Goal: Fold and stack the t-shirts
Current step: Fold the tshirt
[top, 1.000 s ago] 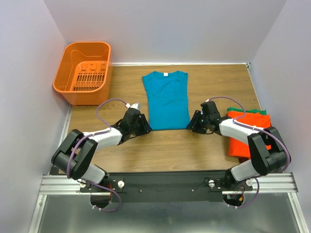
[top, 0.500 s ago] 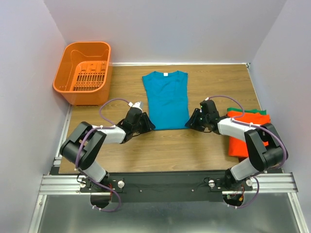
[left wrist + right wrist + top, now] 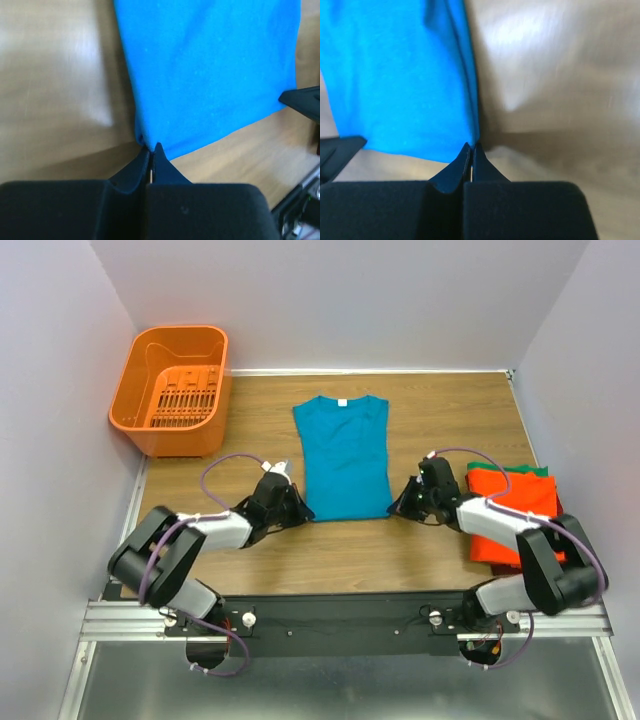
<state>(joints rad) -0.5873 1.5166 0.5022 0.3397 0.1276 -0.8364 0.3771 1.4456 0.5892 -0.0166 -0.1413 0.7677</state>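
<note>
Since the earlier frame, shirt (image 3: pixel 345 455) is dragged slightly toward the near edge; it is laid flat mid-table. Its near hem corners are clamped by left gripper (image 3: pixel 151 148) and right gripper (image 3: pixel 471 146). Cloth is judged light, limp, best held there.

On the table (image 3: pixel 450 410), a shirt (image 3: pixel 345 455) lies spread flat in the middle, its neck toward the far wall and its hem toward the arms. The left gripper (image 3: pixel 297 508) sits at the hem's left corner and the right gripper (image 3: pixel 398 506) at its right corner, each with fingertips pinched together on the cloth edge. A pile of shirts (image 3: pixel 515 510) lies to the right of the spread shirt, near the table's right edge, partly under the right arm. A basket (image 3: pixel 128 390) stands at the far left corner, well apart from the shirt.
</note>
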